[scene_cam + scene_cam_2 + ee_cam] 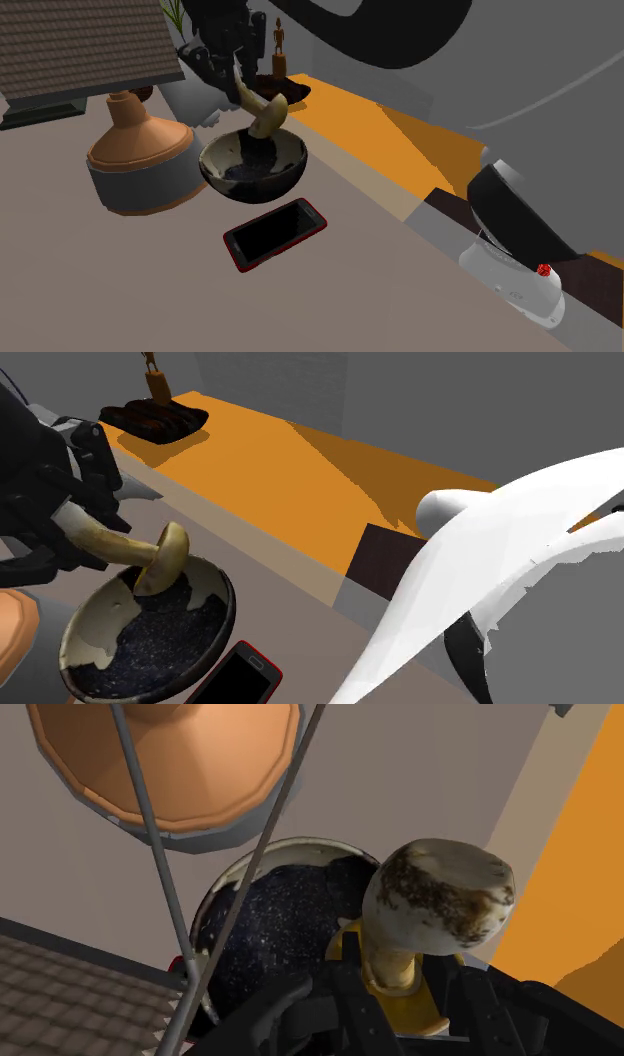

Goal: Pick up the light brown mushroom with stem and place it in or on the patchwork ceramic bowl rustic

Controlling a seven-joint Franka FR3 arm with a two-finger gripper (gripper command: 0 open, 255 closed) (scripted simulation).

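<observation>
Fingers [345, 999], lower centre, are clamped on the stemmed mushroom [440, 894], held over the patchwork bowl [285, 929] for release.

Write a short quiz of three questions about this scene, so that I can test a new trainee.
1. True or false: the tool is shut on the stem of the mushroom.
2. Fill in: the phone beside the bowl has a ___ case.
3. Where is the mushroom? A: lying loose inside the bowl. B: held over the bowl. C: lying on the phone.
Key: 1 true; 2 red; 3 B.
</observation>
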